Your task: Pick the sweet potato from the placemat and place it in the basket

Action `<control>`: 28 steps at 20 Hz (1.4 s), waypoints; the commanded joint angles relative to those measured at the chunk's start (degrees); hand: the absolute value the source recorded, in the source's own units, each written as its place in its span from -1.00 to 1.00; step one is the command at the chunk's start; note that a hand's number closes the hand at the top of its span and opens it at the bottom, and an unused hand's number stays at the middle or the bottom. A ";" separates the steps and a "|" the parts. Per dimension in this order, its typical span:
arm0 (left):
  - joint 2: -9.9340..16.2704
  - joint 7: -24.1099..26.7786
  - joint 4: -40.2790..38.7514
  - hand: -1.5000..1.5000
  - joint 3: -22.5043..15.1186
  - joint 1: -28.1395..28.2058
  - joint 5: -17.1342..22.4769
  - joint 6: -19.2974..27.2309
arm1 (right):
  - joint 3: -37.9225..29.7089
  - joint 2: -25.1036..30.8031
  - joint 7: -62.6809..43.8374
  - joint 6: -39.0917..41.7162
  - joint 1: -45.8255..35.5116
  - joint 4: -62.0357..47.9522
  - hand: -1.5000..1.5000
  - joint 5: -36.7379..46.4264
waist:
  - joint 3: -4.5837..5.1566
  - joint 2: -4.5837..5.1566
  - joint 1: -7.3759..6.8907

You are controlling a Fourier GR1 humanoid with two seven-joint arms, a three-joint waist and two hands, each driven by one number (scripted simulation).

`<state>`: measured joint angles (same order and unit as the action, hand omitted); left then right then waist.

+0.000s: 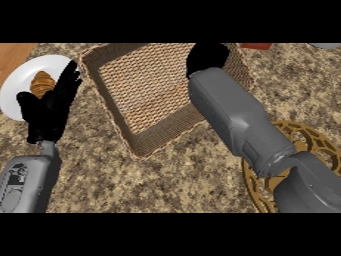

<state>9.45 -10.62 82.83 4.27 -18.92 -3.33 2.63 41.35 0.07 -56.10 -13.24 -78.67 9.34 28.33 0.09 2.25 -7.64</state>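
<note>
head view | steeply down from above | close over counter (165, 175) | forearms enter from lower edge

Here's the basket (111, 107), sitting mid-scene toward the far side. It is square, shallow and woven in tan wicker, with a finer, paler weave across its floor. It's upright and turned at an angle, so one corner points toward the near edge. Its darker raised walls show clearly along the left and near sides, while the right wall is largely covered. Over at the near right lies the placemat (322, 146), round, golden-brown and cut through with an openwork lattice. It lies flat, close to the basket but apart from it, and only its right arc and near-left rim show. The sweet potato is out of sight.
</note>
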 commanded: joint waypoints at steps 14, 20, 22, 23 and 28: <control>0.20 0.67 -1.68 0.00 0.89 -1.02 -0.62 0.98 | -3.15 -0.06 -5.23 -23.58 -1.66 4.66 -1.00 -0.69 | -0.04 -0.54 1.85; 0.61 0.74 0.07 0.00 1.61 3.55 1.24 -0.75 | -6.98 -0.05 -8.26 -37.18 -2.63 4.39 -1.00 -1.73 | -0.05 -1.30 2.59; 0.71 1.74 -0.61 0.00 2.45 4.27 0.28 0.88 | -8.60 -0.05 -7.25 -40.77 -0.35 4.77 -1.00 -2.49 | -0.08 -1.71 4.75; 1.03 0.92 -2.06 0.00 2.93 2.41 0.80 0.50 | -8.26 -0.05 -9.63 -41.49 -2.11 6.35 -1.00 -2.36 | -0.03 -1.69 4.49; 1.48 1.35 1.76 0.00 3.90 7.13 1.47 0.54 | -10.92 -0.05 -6.61 -49.93 4.37 10.10 -1.00 -2.99 | -0.13 -2.62 6.98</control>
<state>10.85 -9.49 82.66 7.49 -14.13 -2.39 3.01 32.15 0.33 -60.27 -52.81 -77.67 16.75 25.85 0.01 0.17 -2.14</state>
